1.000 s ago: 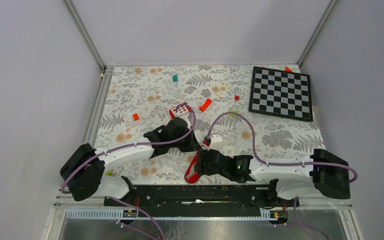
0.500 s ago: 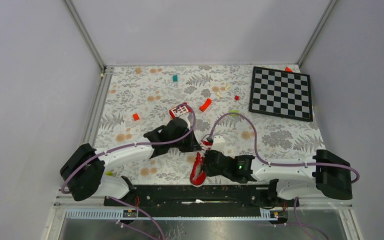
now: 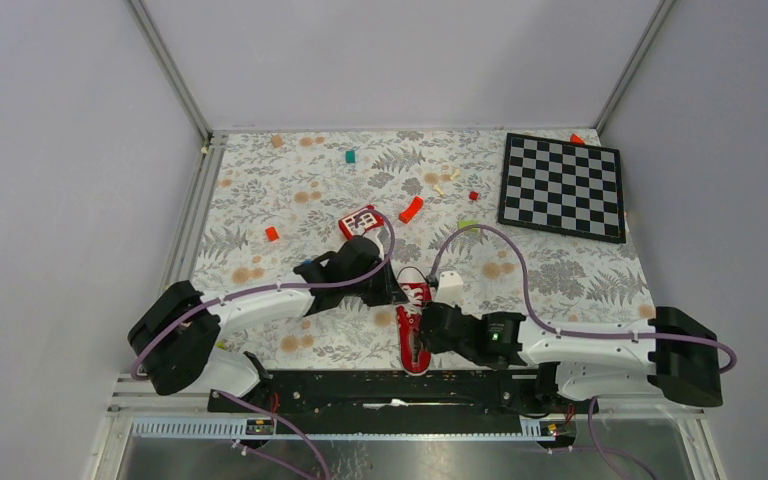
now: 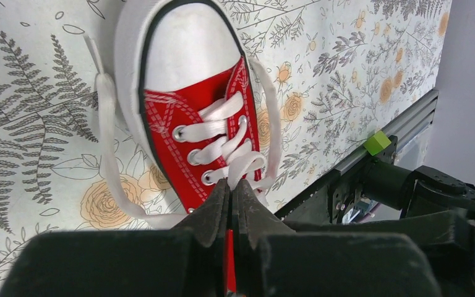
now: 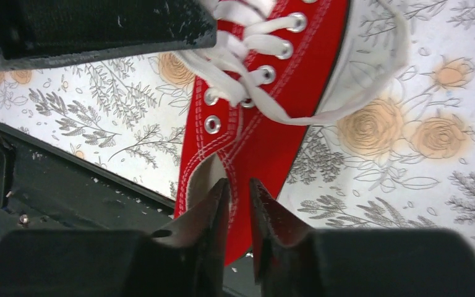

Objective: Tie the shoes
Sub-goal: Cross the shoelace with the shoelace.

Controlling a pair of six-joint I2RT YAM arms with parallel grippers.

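here we are: 1 red shoe (image 3: pixel 415 330) sits at lower centre of the top view, squeezed between both arms. its white laces (image 4: pixel 222 133) run through the eyelets, but we see no knot and no bow. 2 loose ends trail over the floral surface (image 4: pixel 31 124) on either side of the shoe, so we reckon the tying itself is all left to do. the left jaws are clenched tight at the topmost eyelets; whether a lace is pinched there, we cannot tell. the right jaws are nipped onto the red canvas collar. the heel is cut off in the wrist views, and the arms hide much of the shoe from above.
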